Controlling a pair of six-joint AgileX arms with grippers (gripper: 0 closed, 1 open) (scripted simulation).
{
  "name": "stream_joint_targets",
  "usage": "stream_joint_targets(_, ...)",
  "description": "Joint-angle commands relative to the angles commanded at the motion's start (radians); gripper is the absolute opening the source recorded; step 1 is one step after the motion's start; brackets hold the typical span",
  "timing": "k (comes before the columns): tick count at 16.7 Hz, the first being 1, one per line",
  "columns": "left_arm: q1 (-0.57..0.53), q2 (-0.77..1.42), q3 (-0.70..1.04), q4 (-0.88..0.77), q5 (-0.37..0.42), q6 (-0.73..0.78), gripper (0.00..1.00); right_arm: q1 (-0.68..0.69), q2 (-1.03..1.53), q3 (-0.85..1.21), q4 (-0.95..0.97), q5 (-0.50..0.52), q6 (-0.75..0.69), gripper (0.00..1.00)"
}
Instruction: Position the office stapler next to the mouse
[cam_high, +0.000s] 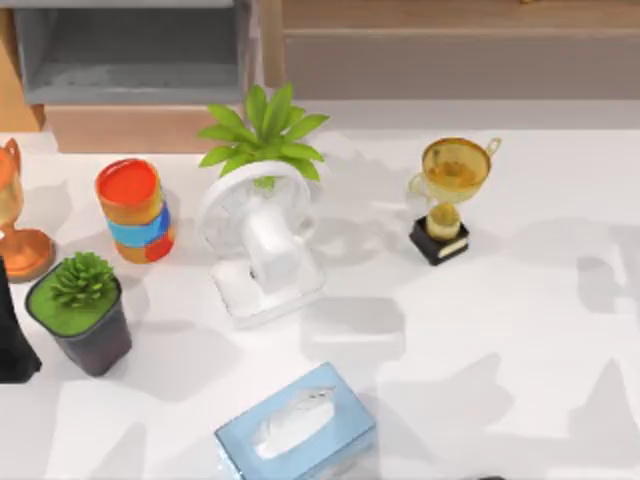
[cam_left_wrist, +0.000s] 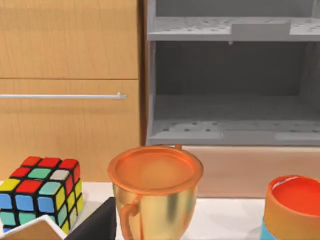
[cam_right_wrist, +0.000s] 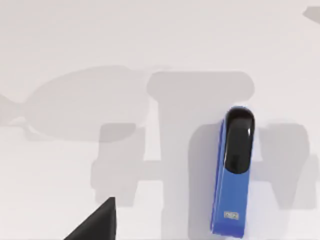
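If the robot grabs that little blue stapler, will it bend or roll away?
Probably not. The narrow bright-blue bar-shaped stapler with a black top looks rigid, so bending seems unlikely. It lies flat on the white table with straight sides, so it should slide, not roll. Its glossy top may be slippery.

White desk (cam_high: 520, 330), matte, crossed by soft grey shadows. Behind it: grey open shelf unit (cam_left_wrist: 230, 90), two tiers; wooden cabinet front (cam_left_wrist: 67, 85) with slim metal handle (cam_left_wrist: 62, 96).

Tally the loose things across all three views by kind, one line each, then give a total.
Trophies: 2, gold and orange
Potted plants: 2
Desk fan: 1
Striped cup: 1
Tissue box: 1
Puzzle cube: 1
Office stapler: 1
Total: 9
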Motion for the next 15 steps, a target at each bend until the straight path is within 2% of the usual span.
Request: stream_joint_targets(15,0.0,0.0,0.0,0.0,0.0,0.0,1.0,-0.042,0.827,0.578,-0.42,-0.002,0.061,1.0)
